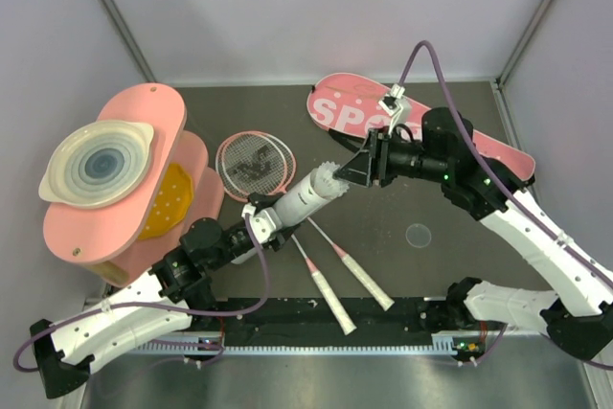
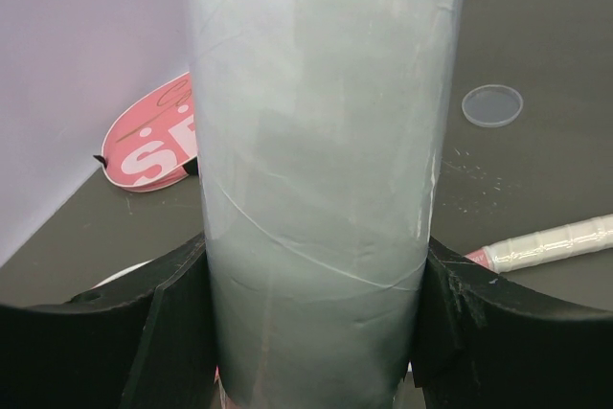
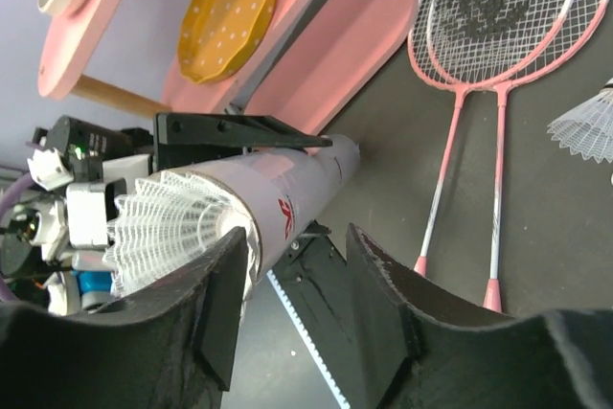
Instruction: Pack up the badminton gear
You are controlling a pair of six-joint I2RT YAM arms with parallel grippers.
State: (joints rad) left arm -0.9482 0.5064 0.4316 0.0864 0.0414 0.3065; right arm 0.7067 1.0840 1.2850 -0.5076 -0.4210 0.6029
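Observation:
My left gripper [image 1: 261,215] is shut on the long white tube [image 1: 299,198] and holds it tilted above the table; the tube fills the left wrist view [image 2: 321,170] between both fingers. A white shuttlecock [image 1: 331,179] sticks out of the tube's open end [image 3: 168,227]. My right gripper [image 1: 351,171] is open at that end, its jaws [image 3: 292,299] just beside the tube [image 3: 297,184], one finger at the feather skirt. Two pink rackets [image 1: 254,162] lie side by side, handles toward me. Another shuttlecock [image 3: 586,126] lies near them. The pink SPORT bag [image 1: 340,107] lies at the back.
Pink rounded boards [image 1: 144,122] with a white ringed dish [image 1: 98,165] and a yellow dish [image 3: 228,11] stand at the left. A clear round lid [image 1: 419,235] lies on the dark table right of the racket handles [image 1: 369,283].

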